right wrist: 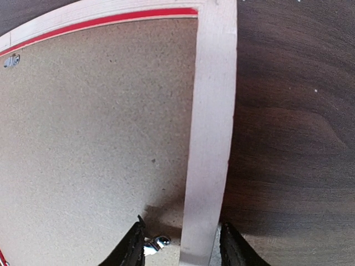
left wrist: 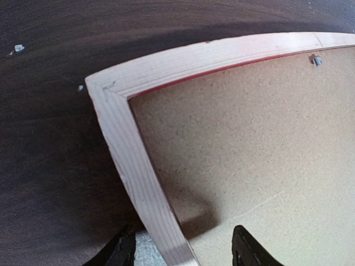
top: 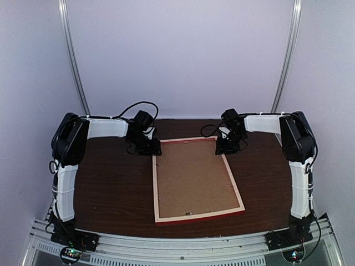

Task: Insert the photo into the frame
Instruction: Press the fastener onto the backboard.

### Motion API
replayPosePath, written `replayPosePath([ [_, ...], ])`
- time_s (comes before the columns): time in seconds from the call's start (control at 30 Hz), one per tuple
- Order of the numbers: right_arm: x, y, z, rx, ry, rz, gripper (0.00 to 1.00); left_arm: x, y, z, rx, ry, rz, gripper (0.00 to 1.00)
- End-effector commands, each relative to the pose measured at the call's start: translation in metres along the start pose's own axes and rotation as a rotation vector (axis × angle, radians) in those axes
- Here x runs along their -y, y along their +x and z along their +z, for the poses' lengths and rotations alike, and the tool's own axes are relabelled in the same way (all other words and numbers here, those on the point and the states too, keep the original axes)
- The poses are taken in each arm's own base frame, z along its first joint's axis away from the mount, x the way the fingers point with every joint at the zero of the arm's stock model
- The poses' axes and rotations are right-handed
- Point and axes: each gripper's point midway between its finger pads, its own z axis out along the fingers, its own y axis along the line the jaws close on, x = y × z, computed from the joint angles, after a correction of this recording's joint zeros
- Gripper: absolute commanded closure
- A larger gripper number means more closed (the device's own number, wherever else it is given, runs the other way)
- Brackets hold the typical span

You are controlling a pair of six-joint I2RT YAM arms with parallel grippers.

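Frame (top: pixel 155 188) looks light, stiff, thin-railed: hold by rails. Left gripper (left wrist: pixel 183 249) and right gripper (right wrist: pixel 182 244) straddle far corners, jaws parted, seemingly not pinching.

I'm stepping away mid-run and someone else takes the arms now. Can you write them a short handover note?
Left pincer: open, straddling the left strip of the thin wooden picture frame, red-edged with a pale bare back, near its far-left corner.
Right pincer: open, straddling the right strip near the far-right corner.
The frame lies face down on the dark wooden table, with the plain brown backing board seated in it.
The photo is not in view; it may be under the board.
Left: confirm the photo is inside.
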Motion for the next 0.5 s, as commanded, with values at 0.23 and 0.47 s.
replayPosePath([
  [0.23, 0.001, 0.032, -0.003, -0.093, 0.014, -0.029, 0.55, 0.004, 0.001, 0.007, 0.007, 0.015, 0.001, 0.41],
  [0.47, 0.008, 0.038, -0.003, -0.114, 0.041, -0.031, 0.59, 0.005, 0.000, 0.006, 0.010, 0.017, 0.004, 0.40],
])
